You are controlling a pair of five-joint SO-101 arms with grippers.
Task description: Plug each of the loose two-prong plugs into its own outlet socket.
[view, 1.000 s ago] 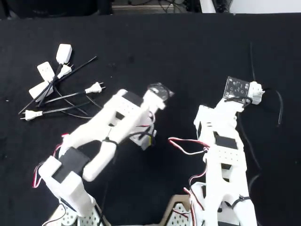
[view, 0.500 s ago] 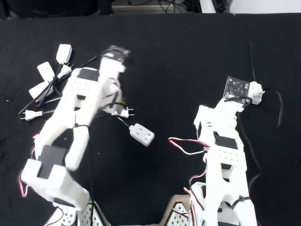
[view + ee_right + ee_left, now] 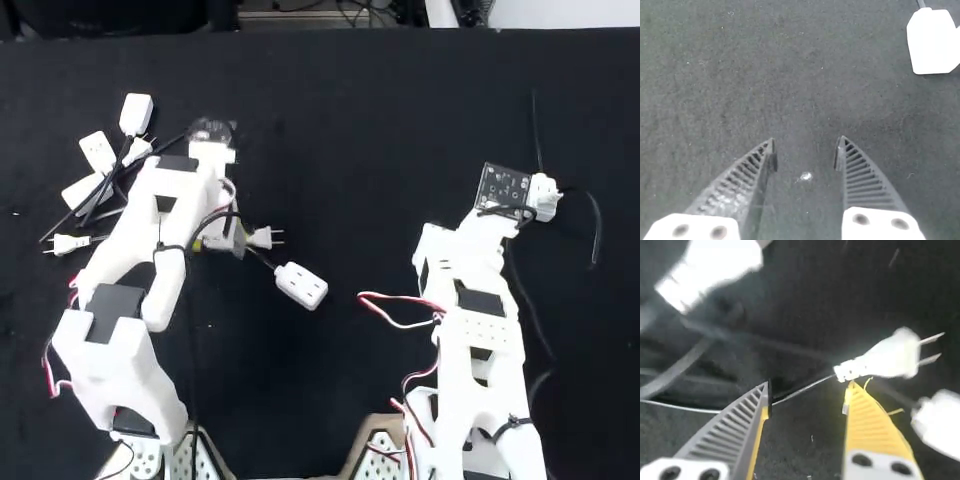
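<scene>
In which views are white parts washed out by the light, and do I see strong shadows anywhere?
High view: even light, no strong shadows on the black table; the white arms stay readable. Left wrist view: the bright white piece is washed out flat, the plug less so. Right wrist view: even light, yet the white block shows no surface detail.

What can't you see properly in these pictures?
Left wrist view: the big white shape is too blurred to tell plug from socket.
Left wrist view: the white piece beside the two-prong plug is blurred and cut off by the edge.
Right wrist view: the white block is cut off by the edge, so what it is is unclear.
High view: the left arm covers part of the black cords.
</scene>
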